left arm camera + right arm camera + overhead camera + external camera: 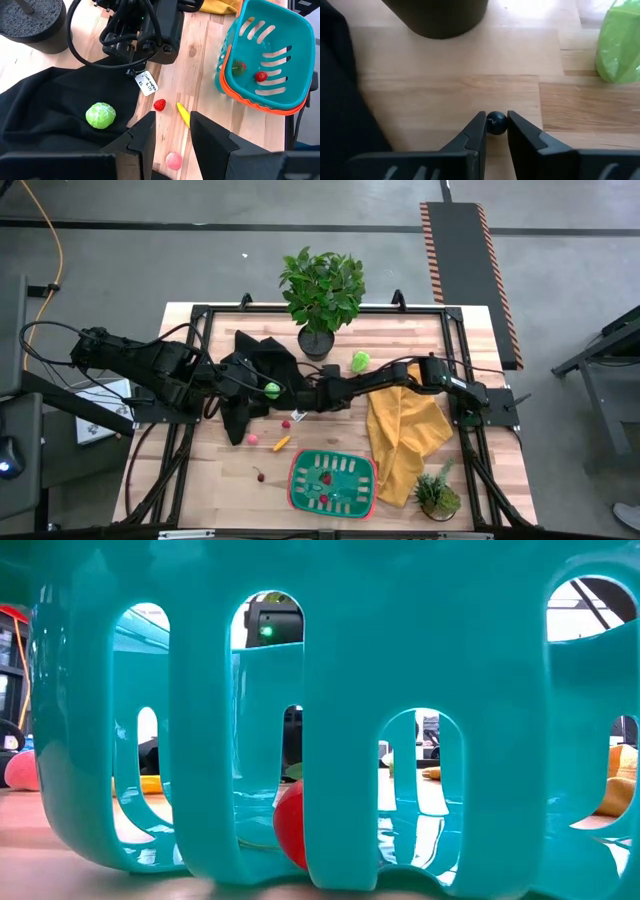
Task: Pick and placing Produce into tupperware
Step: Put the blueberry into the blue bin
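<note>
Right gripper closing on small dark berry mid-tabletop, fingers touching both sides. Probably light, hard, round (apt to squirt out); gripping across middle seeming best. Left gripper hovering part-open, empty. Tupperware sitting near front edge.

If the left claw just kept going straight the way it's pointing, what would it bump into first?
Probably the small yellow piece lying just ahead of the left gripper, with the red berry beside it. Beyond them sits the right gripper. Depth is hard to judge.
</note>
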